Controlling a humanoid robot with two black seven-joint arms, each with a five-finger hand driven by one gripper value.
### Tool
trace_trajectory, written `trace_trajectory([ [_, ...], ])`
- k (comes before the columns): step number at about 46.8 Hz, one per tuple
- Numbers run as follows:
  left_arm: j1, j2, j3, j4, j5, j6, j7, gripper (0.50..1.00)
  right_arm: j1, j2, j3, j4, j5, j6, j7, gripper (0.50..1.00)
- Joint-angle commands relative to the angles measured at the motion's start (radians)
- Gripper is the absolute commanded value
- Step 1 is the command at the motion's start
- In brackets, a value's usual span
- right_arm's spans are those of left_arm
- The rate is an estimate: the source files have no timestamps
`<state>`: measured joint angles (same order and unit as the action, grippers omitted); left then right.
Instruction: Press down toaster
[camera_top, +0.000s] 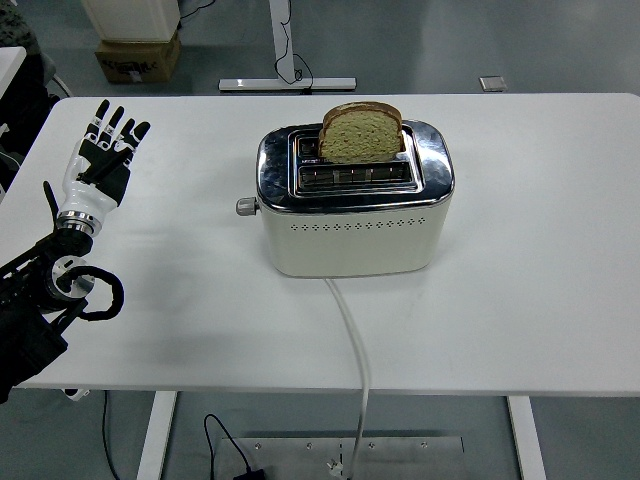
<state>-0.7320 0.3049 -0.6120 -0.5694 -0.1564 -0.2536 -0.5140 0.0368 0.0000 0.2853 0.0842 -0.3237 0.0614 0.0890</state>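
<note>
Off to the right of the left hand (103, 155), well apart from it across bare white table (540, 250), stands the toaster (350, 215), roughly mid-table. That hand hovers raised with its fingers spread and straight, holding nothing; the right arm does not show at all. The toaster looks like a rigid, fairly weighty box, cream body under a polished chrome top that I'd guess is slick to the touch, so pushing on the shell itself would do little. The part to work is the small grey lever knob (245, 206) poking out of the end that faces the hand; it appears to sit high in its travel. It is small and rounded, so I'd judge a fingertip or two laid on top of it and driven straight down is the way, with some risk of sliding off. One slice of bread (361, 133) stands in the slot farther from the robot, sticking well above the rim, soft and crumbly; the nearer slot looks empty. The toaster's long axis runs left to right, lever end pointing toward the hand, its white cord (352, 340) trailing off the table's near edge.
</note>
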Motion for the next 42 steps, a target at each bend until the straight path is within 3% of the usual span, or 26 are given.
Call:
trace_trajectory([
  [1, 0.0, -0.001, 0.001, -0.001, 0.002, -0.004, -0.001, 1.0, 0.0, 0.0, 0.0, 0.0, 0.0, 0.0, 0.0, 0.998],
  [42, -0.009, 0.003, -0.003, 0.0, 0.069, 0.005, 0.0, 1.0, 0.0, 0.0, 0.0, 0.0, 0.0, 0.0, 0.0, 0.998],
])
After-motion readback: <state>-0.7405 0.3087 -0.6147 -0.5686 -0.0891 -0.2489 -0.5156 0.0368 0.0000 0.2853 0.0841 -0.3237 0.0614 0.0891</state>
